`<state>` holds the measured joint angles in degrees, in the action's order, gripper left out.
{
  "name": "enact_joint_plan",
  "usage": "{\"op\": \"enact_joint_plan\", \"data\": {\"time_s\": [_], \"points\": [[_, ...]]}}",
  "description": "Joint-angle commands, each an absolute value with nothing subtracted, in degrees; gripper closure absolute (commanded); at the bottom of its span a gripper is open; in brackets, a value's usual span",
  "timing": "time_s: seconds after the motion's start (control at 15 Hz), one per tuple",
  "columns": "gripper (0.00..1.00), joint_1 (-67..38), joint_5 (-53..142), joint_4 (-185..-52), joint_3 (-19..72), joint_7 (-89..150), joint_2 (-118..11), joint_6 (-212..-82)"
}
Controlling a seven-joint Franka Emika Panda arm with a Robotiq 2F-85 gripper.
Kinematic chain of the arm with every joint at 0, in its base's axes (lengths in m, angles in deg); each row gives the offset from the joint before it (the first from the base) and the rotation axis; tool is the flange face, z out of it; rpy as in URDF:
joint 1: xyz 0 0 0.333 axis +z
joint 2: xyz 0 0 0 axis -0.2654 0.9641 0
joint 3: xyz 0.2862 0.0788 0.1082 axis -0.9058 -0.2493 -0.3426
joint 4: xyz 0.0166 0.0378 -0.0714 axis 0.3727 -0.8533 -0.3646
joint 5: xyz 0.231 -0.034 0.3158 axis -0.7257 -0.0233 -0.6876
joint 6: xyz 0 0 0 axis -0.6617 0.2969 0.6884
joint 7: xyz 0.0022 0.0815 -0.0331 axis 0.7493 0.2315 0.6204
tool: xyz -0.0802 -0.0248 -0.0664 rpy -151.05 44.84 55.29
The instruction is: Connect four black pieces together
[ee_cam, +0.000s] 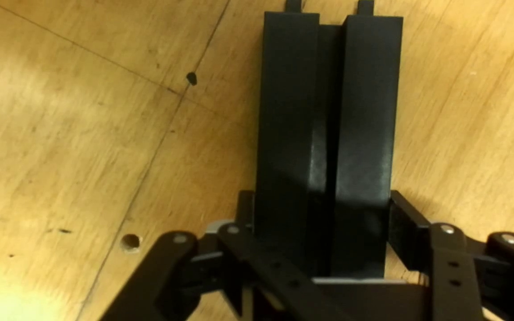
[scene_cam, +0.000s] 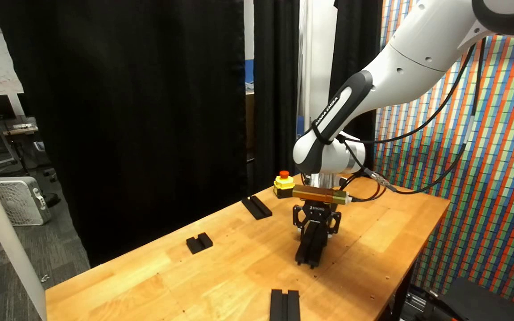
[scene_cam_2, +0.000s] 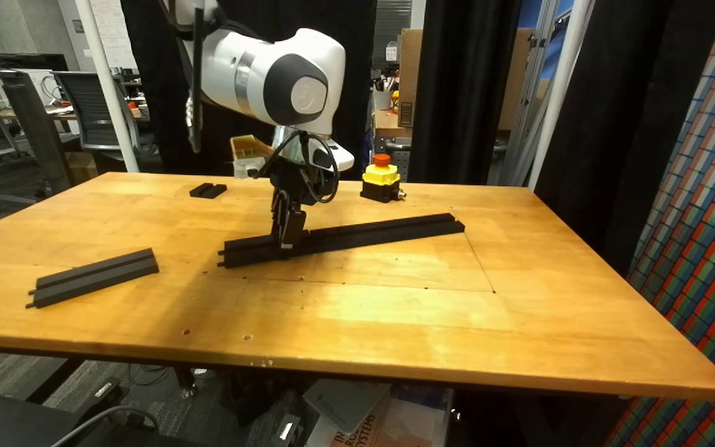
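Note:
My gripper [ee_cam: 321, 214] is shut across one grooved black piece [ee_cam: 368, 111], a finger against each long side; two small prongs stick out of its far end. In an exterior view this held piece [scene_cam_2: 246, 253] lines up end to end with another black piece [scene_cam_2: 388, 233], forming a long strip on the table. My fingers cover the area near their meeting, so I cannot tell how tightly they join. A separate black piece [scene_cam_2: 97, 277] lies to one side, prongs outward. Another black piece [scene_cam: 257, 207] rests near the table's curtain-side edge.
A stubby black slab [scene_cam: 199, 243] lies by the curtain-side edge of the wooden table [scene_cam: 221, 285]. The yellow emergency stop with its red button [scene_cam_2: 382, 171] stands at that same edge, close to the arm. Black curtains [scene_cam: 150, 133] hang just beyond.

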<state>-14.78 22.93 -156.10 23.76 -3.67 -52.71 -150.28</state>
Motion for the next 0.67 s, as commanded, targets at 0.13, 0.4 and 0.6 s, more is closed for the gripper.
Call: {"op": "enact_joint_plan", "data": {"time_s": [0.13, 0.4, 0.6], "points": [[0.54, -15.24, 20.19, -154.68, 24.18, -3.25, -51.88, -149.52], [0.54, -15.32, 19.6, -154.53, 24.39, -3.42, -51.73, -149.53], [0.54, -15.37, 19.27, -154.34, 24.54, -3.43, -51.6, -149.46]]}}
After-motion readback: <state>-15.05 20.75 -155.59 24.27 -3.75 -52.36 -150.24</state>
